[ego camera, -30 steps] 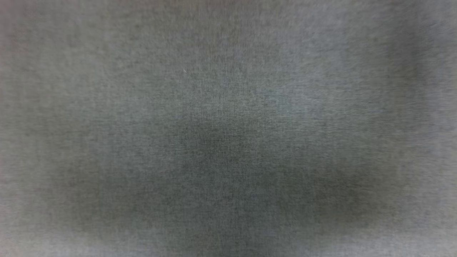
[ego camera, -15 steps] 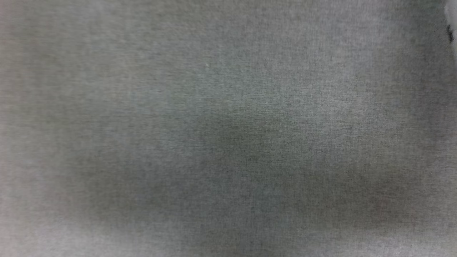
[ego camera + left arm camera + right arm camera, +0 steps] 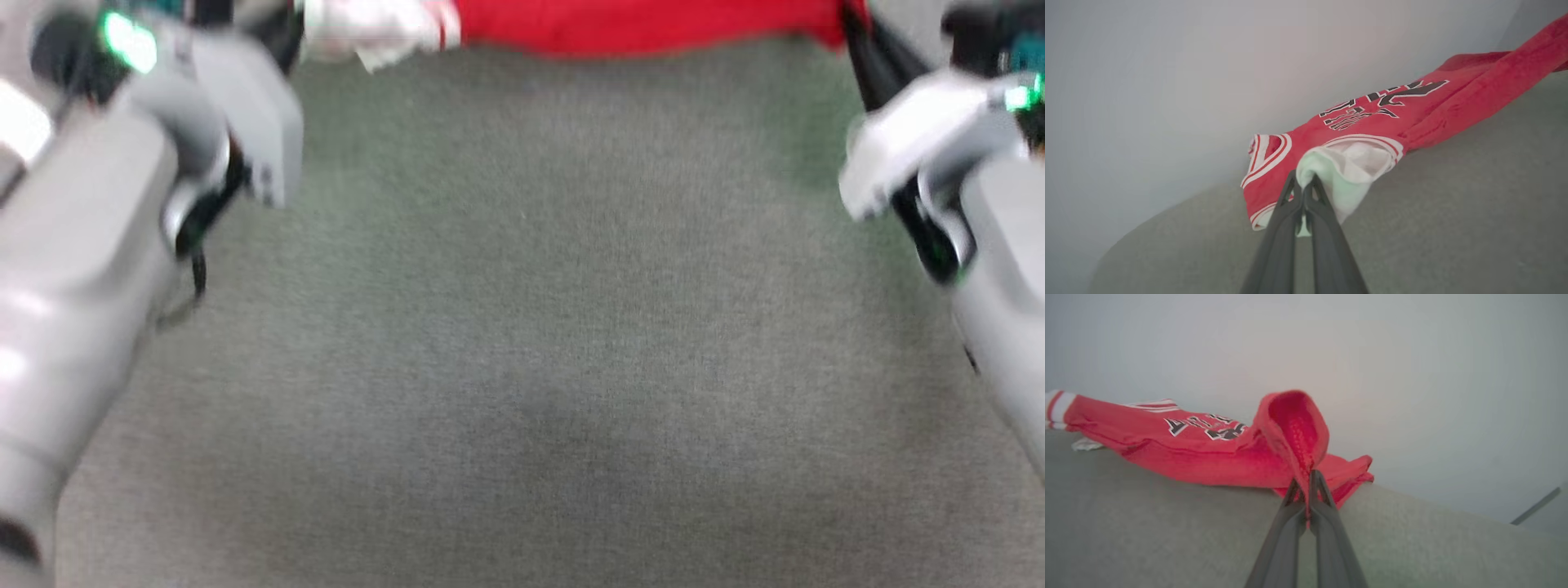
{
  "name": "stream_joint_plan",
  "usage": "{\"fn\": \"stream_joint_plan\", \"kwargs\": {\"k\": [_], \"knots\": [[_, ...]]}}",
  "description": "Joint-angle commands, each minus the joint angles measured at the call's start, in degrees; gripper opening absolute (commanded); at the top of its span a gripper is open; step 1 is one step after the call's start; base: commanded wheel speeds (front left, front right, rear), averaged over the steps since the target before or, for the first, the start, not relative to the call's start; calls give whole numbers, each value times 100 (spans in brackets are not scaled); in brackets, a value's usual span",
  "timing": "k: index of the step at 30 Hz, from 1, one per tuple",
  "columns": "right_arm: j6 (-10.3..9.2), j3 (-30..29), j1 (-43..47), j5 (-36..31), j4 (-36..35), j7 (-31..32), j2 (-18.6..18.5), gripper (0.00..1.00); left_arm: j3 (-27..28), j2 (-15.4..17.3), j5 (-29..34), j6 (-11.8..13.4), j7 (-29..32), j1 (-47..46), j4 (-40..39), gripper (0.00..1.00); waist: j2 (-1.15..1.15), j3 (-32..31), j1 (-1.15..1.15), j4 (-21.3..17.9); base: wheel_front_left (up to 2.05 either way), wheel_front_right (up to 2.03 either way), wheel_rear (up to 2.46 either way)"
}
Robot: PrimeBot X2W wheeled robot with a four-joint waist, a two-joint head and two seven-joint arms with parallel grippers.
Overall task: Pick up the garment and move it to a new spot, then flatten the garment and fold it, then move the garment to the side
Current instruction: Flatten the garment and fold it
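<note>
The garment is a red jersey-style shirt with white trim and black-and-white lettering, stretched along the top edge of the head view on grey cloth. In the left wrist view my left gripper is shut on a white part of the garment. In the right wrist view my right gripper is shut on a raised red fold of the garment, near its hem end. Both pale forearms flank the head view, the left one and the right one; the fingertips there are cut off at the top.
A grey cloth-covered surface spreads between the arms. A pale wall rises behind the garment. A thin dark bar shows at the right edge of the right wrist view.
The head camera has shifted: earlier it showed just blurred grey cloth, now both forearms and the garment's near edge are in it.
</note>
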Motion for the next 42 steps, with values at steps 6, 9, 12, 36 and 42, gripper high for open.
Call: {"fn": "stream_joint_plan", "kwargs": {"k": [6,9,12,36,42], "knots": [[-6,378,1490,739,-1294,269,-881,0,-13,697,-449,462,290,1535,-1359,0,0,-1218,0,228,0,0,0],[-6,271,2286,972,-1965,364,-1295,0,18,1162,-664,985,394,2359,-2364,0,0,-1327,0,265,0,0,0],[-7,66,3103,1078,-2641,433,-1611,0,14,1636,-824,1589,458,3116,-3388,0,0,-1388,0,294,0,0,0],[-6,-2484,8410,-117,-7142,1482,-639,0,513,3075,-2641,4723,-204,6817,-7299,0,0,-912,0,117,0,0,0],[-6,-2755,7957,-17,-7384,1845,-520,0,657,3642,-2203,4947,-10,6327,-7697,0,0,-877,0,36,0,0,0]]}}
